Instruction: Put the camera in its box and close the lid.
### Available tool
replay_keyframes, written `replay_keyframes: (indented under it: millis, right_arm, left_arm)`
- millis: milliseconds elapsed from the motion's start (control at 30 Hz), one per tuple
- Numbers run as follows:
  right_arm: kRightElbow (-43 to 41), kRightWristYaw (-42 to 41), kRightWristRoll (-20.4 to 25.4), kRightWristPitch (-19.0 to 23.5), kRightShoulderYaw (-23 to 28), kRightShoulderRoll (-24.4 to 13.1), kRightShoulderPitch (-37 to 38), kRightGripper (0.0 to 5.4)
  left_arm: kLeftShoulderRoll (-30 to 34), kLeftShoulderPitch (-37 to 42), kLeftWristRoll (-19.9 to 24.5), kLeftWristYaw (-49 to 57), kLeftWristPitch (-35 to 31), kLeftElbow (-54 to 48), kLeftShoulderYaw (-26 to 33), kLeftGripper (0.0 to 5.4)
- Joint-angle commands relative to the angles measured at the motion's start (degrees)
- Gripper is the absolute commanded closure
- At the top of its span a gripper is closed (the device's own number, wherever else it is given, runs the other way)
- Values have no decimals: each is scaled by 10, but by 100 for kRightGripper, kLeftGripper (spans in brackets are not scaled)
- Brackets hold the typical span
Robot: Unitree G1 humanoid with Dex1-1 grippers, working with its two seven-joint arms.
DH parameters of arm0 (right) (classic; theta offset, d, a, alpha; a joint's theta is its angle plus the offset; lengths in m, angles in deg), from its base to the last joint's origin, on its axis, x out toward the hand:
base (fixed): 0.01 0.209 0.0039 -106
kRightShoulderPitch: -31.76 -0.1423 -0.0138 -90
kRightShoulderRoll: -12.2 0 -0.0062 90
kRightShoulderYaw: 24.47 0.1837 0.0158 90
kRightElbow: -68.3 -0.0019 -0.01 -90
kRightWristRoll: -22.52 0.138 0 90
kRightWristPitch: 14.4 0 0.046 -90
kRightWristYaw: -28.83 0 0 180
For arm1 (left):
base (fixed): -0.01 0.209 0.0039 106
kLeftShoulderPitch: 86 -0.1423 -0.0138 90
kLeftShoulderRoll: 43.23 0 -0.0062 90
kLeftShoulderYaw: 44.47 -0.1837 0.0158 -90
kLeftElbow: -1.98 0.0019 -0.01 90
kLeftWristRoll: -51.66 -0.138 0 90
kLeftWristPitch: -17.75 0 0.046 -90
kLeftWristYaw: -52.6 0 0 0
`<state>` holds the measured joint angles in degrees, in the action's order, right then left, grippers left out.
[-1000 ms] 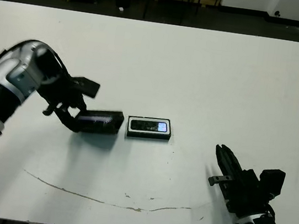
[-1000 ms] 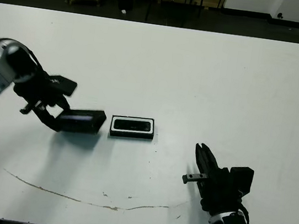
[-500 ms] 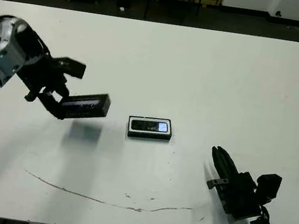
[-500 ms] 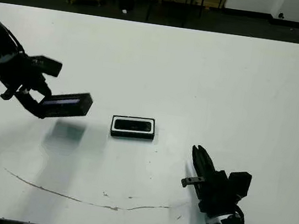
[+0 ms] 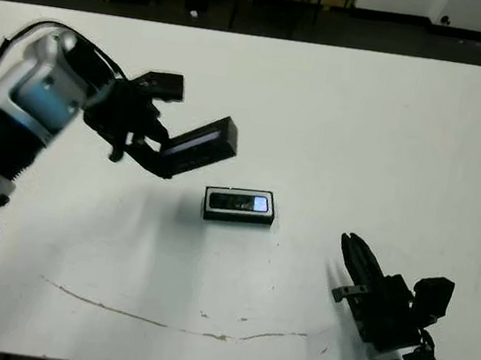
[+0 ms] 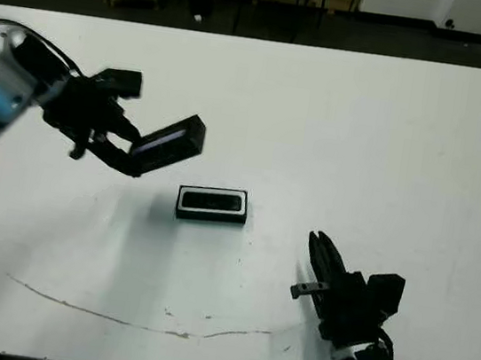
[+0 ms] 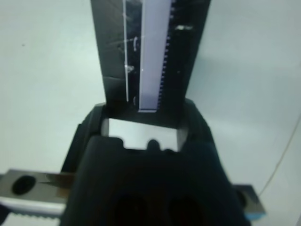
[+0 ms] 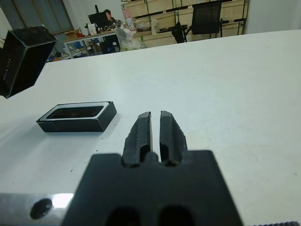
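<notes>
Left tool [image 5: 165, 153] grasping lid [image 5: 199, 145], tilted above desk [image 5: 363, 135]; right tool [image 5: 357, 255] clenched, empty.

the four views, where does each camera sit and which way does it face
Left eye and right eye views: on the head, looking down at the white table; both arms show.
Left wrist view: on the left wrist, along the left gripper holding the flat black windowed lid.
Right wrist view: low on the right wrist, over the right gripper toward the white-lined black box.
Shared: box and lid.
</notes>
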<state>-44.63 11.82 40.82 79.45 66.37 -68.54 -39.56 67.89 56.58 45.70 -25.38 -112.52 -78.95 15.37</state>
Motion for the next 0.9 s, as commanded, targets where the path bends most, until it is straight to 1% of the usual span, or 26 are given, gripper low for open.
replay_keyframes:
  millis: [33,100,200,367,433,467,633,733,900]
  right_arm:
    - [-7,9,-6,11,-5,0,8,540]
    - [-14,14,-7,21,-7,-1,10,540]
    - [-4,9,-6,3,-7,0,10,540]
    - [12,-1,5,-11,-5,5,9,540]
    - [-4,11,-3,5,-8,2,14,540]
    - [-6,13,-6,8,-9,1,15,540]
    - [17,-5,4,-15,-8,3,9,540]
    - [10,2,3,-6,-10,5,11,540]
    - [19,-4,9,-17,-9,10,11,540]
  left_arm:
    - [8,-28,-15,30,-86,-72,-14,349]
    - [9,-35,-16,46,-128,-101,-20,349]
    - [16,-38,-17,63,-166,-133,-38,350]
    - [24,-38,-4,70,-197,-150,-62,350]
    - [24,-36,4,69,-204,-147,-65,350]
    - [23,-34,10,66,-205,-143,-65,350]
    - [20,-15,27,59,-201,-117,-77,350]
    - [17,-10,35,53,-173,-101,-79,350]
    - [2,4,49,32,-135,-59,-83,350]
